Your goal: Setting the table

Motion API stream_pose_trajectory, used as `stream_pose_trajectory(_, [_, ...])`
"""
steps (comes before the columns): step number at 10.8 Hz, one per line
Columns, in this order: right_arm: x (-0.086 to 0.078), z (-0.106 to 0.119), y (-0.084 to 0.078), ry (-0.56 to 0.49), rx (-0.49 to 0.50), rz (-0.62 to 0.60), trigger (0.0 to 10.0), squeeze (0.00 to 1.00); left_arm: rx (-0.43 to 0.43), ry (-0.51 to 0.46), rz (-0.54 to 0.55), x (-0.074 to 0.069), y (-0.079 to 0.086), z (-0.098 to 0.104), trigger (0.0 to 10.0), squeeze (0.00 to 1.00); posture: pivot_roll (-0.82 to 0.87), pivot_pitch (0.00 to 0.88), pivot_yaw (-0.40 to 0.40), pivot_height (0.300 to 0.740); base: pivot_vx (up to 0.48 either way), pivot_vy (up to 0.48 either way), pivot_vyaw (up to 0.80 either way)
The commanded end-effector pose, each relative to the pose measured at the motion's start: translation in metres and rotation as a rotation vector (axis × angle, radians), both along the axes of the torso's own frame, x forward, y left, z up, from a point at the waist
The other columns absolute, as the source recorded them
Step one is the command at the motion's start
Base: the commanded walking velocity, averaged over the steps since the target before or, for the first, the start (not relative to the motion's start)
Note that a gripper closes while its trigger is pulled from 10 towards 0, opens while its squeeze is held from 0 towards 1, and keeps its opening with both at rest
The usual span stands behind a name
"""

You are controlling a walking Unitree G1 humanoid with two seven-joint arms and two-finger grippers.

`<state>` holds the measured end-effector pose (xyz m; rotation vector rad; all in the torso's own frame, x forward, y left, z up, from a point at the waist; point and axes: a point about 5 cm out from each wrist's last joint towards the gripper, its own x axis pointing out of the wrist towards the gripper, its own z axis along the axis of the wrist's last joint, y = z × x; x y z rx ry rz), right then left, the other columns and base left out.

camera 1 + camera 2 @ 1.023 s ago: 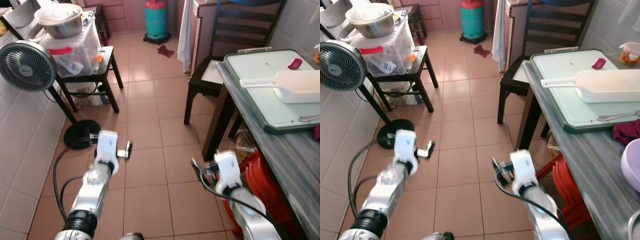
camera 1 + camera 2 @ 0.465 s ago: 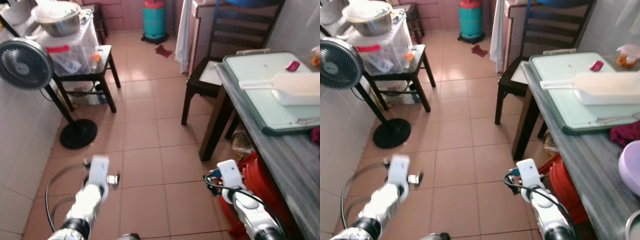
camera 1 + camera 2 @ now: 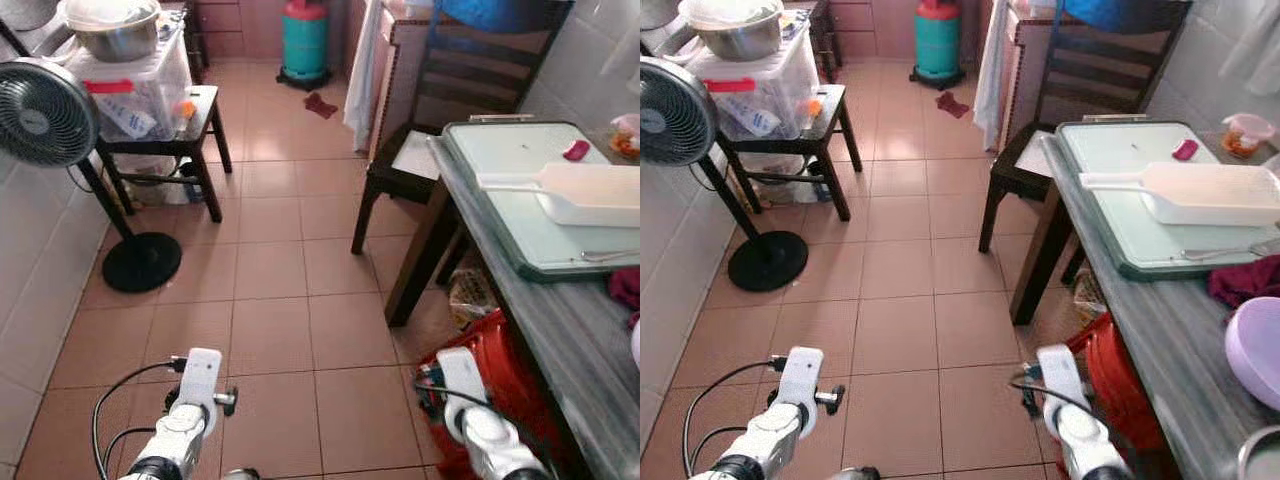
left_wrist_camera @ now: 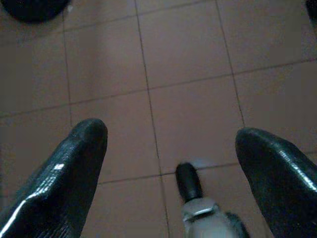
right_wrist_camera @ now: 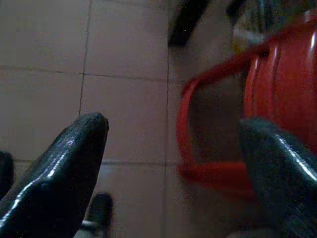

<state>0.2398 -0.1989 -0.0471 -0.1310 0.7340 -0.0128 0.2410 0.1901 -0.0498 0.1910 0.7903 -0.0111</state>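
Observation:
A grey stone table (image 3: 1170, 345) runs along the right. On it lies a pale green tray (image 3: 1120, 200) carrying a white long-handled dish (image 3: 1210, 193) and a small pink piece (image 3: 1185, 150). A spoon (image 3: 1232, 251), a maroon cloth (image 3: 1245, 280) and a purple bowl (image 3: 1257, 350) sit nearer to me. My left gripper (image 4: 171, 134) hangs open over bare floor tiles, holding nothing. My right gripper (image 5: 173, 129) is open too, low beside a red plastic stool (image 5: 280, 94). Both arms, the left (image 3: 200, 378) and the right (image 3: 457, 378), hang well below the tabletop.
A dark wooden chair (image 3: 1045, 150) stands at the table's far end. On the left are a standing fan (image 3: 670, 110) and a black side table (image 3: 835, 100) with a plastic box and metal bowl (image 3: 735, 25). A teal gas cylinder (image 3: 937, 40) stands at the back.
Both arms have dropped lower and closer to my body. The camera has shifted, showing more of the table on the right.

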Motion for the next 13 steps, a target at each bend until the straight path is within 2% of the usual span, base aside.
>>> stream_pose_trajectory(1, [-0.011,-0.008,-0.006,0.042,0.072,-0.134,10.0,0.00,0.022,0.058,-0.012,-0.012,0.002,-0.009,10.0,0.00,-0.10,0.091,-0.049,0.740,0.000,0.000,0.00])
stream_pose_trajectory(2, [-0.016,-0.010,-0.009,0.058,0.110,-0.193,10.0,0.00,0.016,0.082,-0.001,-0.019,0.002,-0.013,10.0,0.00,-0.11,0.095,-0.029,0.740,0.000,0.000,0.00])
stream_pose_trajectory(3, [-0.020,-0.013,-0.010,0.077,0.074,-0.132,10.0,0.00,0.013,0.119,0.011,-0.029,0.002,-0.019,10.0,0.00,-0.12,0.091,-0.024,0.740,0.000,0.000,0.00])
stream_pose_trajectory(6, [-0.038,-0.023,-0.012,0.141,0.082,-0.134,10.0,0.00,0.035,0.168,0.008,-0.044,0.006,-0.027,10.0,0.00,-0.11,0.076,-0.023,0.740,0.000,0.000,0.00])
stream_pose_trajectory(9, [-0.039,-0.024,-0.009,0.147,0.072,-0.107,10.0,0.00,0.038,0.182,0.007,-0.049,0.014,-0.028,10.0,0.00,-0.12,0.084,-0.012,0.740,0.000,0.000,0.00])
stream_pose_trajectory(13, [-0.042,-0.026,-0.006,0.154,0.063,-0.106,10.0,0.00,0.052,0.184,-0.018,-0.048,0.015,-0.027,10.0,0.00,-0.12,0.090,-0.002,0.740,0.000,0.267,0.00])
